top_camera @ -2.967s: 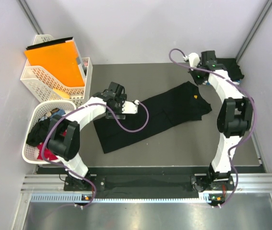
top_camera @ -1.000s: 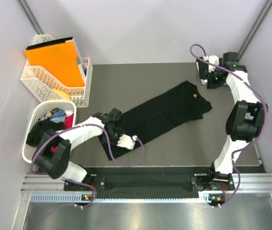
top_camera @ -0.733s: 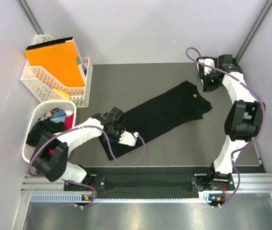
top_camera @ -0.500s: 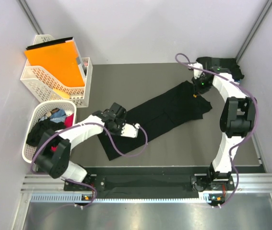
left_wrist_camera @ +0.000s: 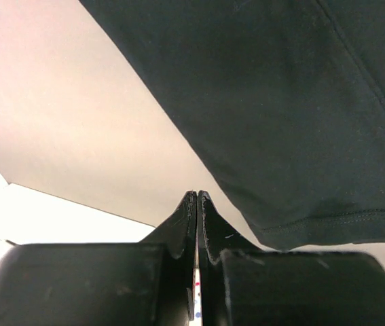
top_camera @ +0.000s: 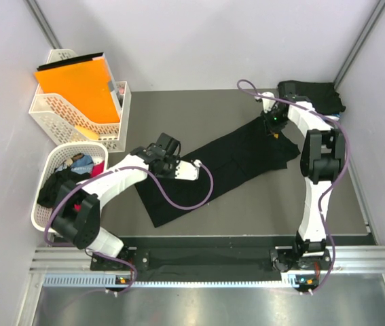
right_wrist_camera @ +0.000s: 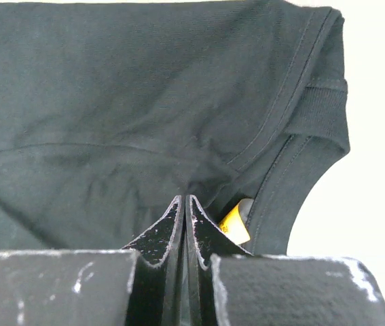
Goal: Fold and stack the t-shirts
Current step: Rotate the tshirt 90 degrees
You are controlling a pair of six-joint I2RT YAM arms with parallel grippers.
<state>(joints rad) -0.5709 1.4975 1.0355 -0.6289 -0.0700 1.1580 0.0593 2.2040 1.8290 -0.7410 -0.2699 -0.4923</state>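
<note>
A black t-shirt [top_camera: 226, 159], folded into a long strip, lies diagonally across the table, hem end at the near left. My left gripper [top_camera: 163, 151] is shut and empty. In the left wrist view its tips [left_wrist_camera: 197, 195] hover over bare table just beside the hem corner of that t-shirt [left_wrist_camera: 301, 102]. My right gripper [top_camera: 273, 123] is shut at the collar end, and its tips [right_wrist_camera: 184, 199] rest against the cloth [right_wrist_camera: 111, 102] beside the yellow neck tag [right_wrist_camera: 236, 225]. A folded black t-shirt pile [top_camera: 312, 95] sits at the back right.
A white lattice basket [top_camera: 43, 217] with loose clothes stands at the left edge. Behind it, another white basket [top_camera: 56, 112] holds the orange folder [top_camera: 77, 85]. Grey walls close in the table at the back and on both sides.
My left gripper has travelled from the near hem up to the shirt's far long edge. My right gripper has swung from the back right corner onto the collar. The left one has closed; the right one stayed shut.
</note>
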